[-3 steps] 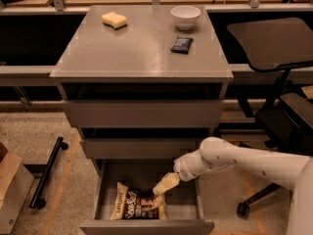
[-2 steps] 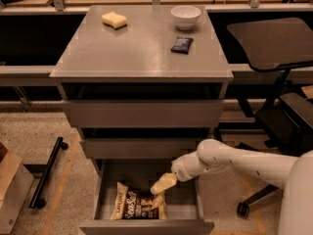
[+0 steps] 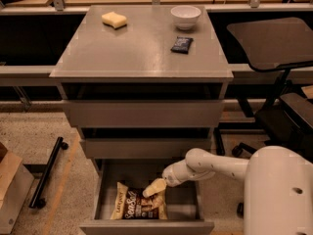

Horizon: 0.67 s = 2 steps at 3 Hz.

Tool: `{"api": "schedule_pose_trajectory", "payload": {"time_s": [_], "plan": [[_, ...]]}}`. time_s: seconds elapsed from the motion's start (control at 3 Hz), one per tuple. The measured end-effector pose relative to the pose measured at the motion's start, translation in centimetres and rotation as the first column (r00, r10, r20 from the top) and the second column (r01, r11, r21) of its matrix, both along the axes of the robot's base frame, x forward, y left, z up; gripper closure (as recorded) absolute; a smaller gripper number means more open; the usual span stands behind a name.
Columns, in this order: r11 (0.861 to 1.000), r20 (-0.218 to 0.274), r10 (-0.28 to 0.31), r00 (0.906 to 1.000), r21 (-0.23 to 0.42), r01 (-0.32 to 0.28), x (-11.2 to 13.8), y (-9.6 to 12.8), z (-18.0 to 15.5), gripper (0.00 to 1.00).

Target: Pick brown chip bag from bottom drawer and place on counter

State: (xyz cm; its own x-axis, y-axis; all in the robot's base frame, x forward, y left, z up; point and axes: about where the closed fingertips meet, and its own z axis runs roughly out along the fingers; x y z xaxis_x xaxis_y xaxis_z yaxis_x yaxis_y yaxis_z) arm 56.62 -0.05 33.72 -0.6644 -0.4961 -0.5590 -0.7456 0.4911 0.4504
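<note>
Your tool hung over the brown chip bag, lettered "Sea Salt", in the bottom drawer; whether it gripped anything, you couldn't tell.

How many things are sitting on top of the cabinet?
3: a sponge back left, a bowl back right, a dark packet before the bowl. The gripper is down in the bottom drawer.

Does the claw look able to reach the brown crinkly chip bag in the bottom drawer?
Likely yes: the claw hangs right over the brown crinkly chip bag inside the open grey bottom drawer.
</note>
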Motion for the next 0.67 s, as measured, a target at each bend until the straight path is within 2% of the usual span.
{"api": "schedule_pose_trajectory", "payload": {"time_s": [0.33,0.67], "plan": [[1.0,-0.062,-0.022,0.9978,-0.018,0.021,0.8,0.9,-5.2,0.0],[0.999,-0.123,-0.036,0.9917,-0.042,0.031,1.2,1.6,-9.6,0.0]]}}
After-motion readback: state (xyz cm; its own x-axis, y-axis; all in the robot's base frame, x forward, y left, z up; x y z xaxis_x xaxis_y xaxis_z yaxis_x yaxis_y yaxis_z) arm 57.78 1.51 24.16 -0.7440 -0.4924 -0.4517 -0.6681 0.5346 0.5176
